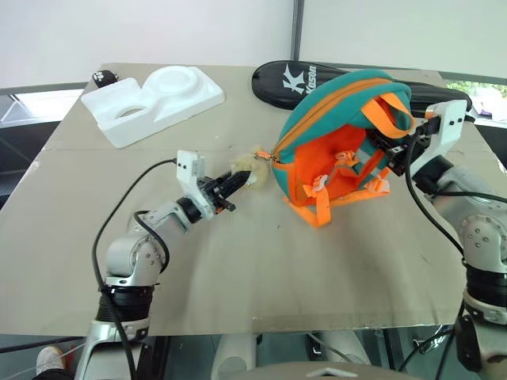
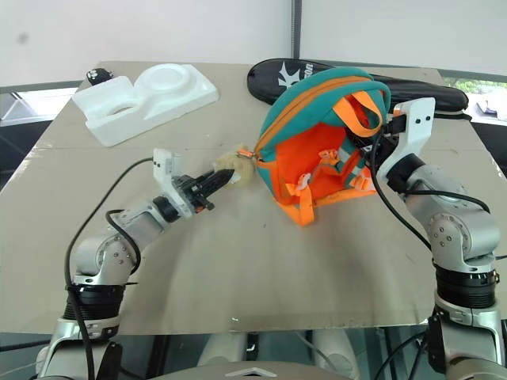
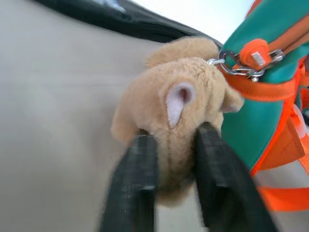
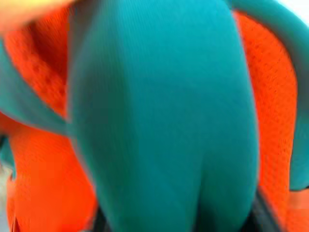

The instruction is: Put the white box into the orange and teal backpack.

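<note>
The orange and teal backpack (image 1: pixel 333 103) stands tilted on the table, its orange back panel and straps facing me. A tan plush toy (image 3: pixel 178 111) hangs from a metal ring at its zipper end. My left gripper (image 1: pixel 234 182) reaches level toward the backpack's left end, and its two black fingers (image 3: pixel 135 169) press both sides of the plush toy. My right gripper (image 1: pixel 394 154) sits among the orange straps on the backpack's right side, with teal fabric (image 4: pixel 164 121) right in front of it. The white box is at the back left.
A bulky white foam block (image 1: pixel 154 99) with round hollows lies at the back left, with a small black object (image 1: pixel 103 77) beside it. A long black racket bag (image 1: pixel 285 79) lies behind the backpack. The tan table (image 1: pixel 261 269) ends near my body.
</note>
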